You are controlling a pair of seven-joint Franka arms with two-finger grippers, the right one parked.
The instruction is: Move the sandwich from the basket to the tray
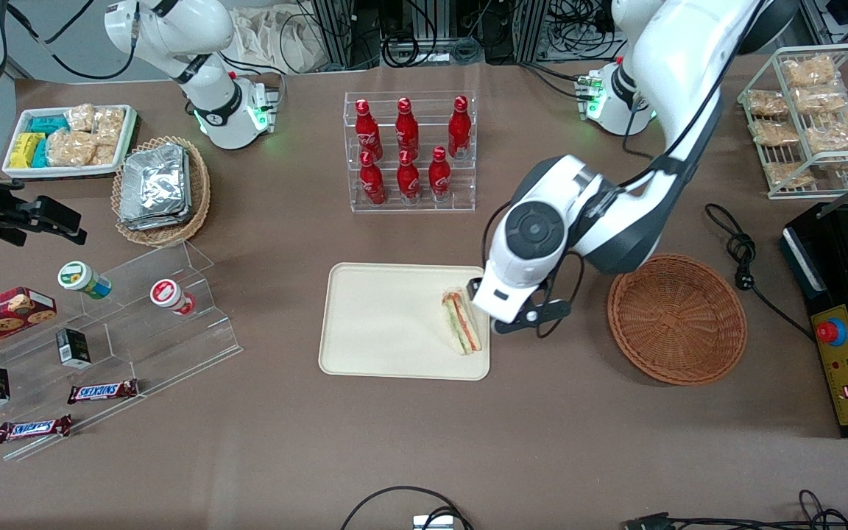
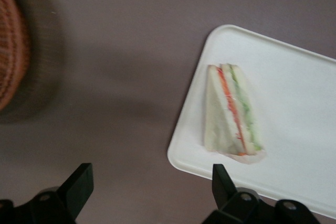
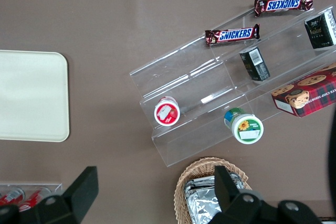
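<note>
The sandwich (image 1: 460, 322), a white-bread wedge with orange-red and green layers, lies on the cream tray (image 1: 380, 324) near its edge toward the basket. It also shows in the left wrist view (image 2: 231, 111) on the tray (image 2: 294, 129). The reddish-brown wicker basket (image 1: 677, 318) stands empty on the table beside the tray; its rim shows in the left wrist view (image 2: 13, 56). My left gripper (image 1: 501, 320) hovers over the tray's edge next to the sandwich. In the wrist view the gripper (image 2: 149, 179) is open and empty, with its fingers (image 2: 79, 182) spread wide above the table.
A clear rack of red bottles (image 1: 409, 151) stands farther from the front camera than the tray. A tan basket with foil packs (image 1: 161, 190) and an acrylic step display (image 1: 137, 316) lie toward the parked arm's end. A black appliance (image 1: 847, 324) and cable (image 1: 740, 258) are near the basket.
</note>
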